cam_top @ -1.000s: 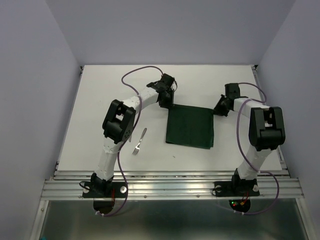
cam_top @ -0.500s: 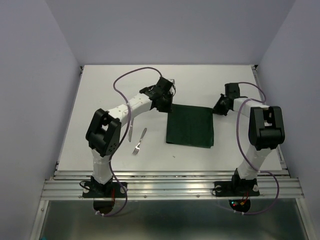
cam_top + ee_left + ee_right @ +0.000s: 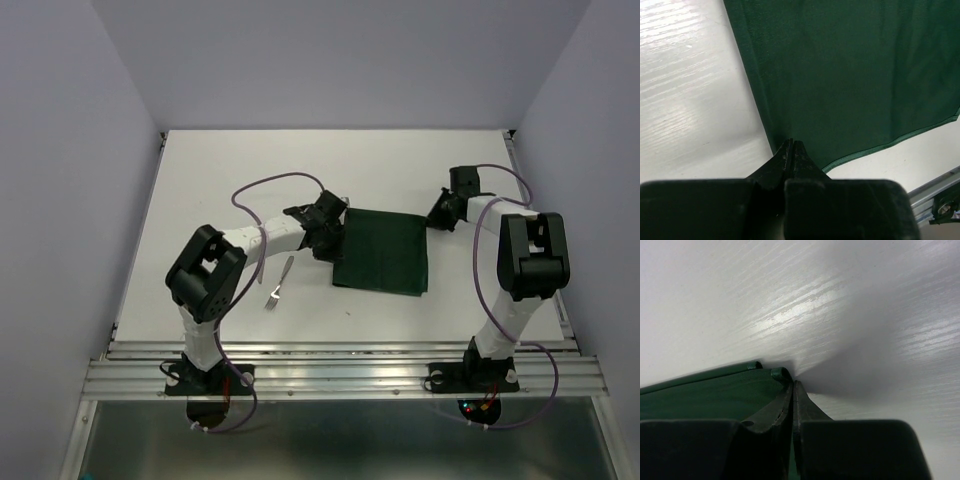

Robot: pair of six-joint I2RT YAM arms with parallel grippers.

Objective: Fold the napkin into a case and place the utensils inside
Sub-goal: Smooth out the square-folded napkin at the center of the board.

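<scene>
The dark green napkin (image 3: 382, 252) lies flat on the white table as a folded rectangle. My left gripper (image 3: 337, 237) is shut, its tips resting on the napkin's left edge; in the left wrist view (image 3: 791, 142) the tips sit on the cloth (image 3: 850, 75) near its near-left corner. My right gripper (image 3: 433, 220) is shut at the napkin's far right corner; in the right wrist view (image 3: 792, 382) the curled green hem (image 3: 777, 373) sits at the tips. The fork (image 3: 277, 283) lies left of the napkin. The knife is partly hidden by my left arm.
The left arm's purple cable (image 3: 262, 190) loops over the table behind the arm. A metal rail (image 3: 350, 365) runs along the near table edge and also shows in the left wrist view (image 3: 940, 192). Purple walls enclose the table.
My left gripper has slid from the napkin's far left corner toward me along its left edge, and the arm now covers part of the knife. The right gripper and napkin have not moved.
</scene>
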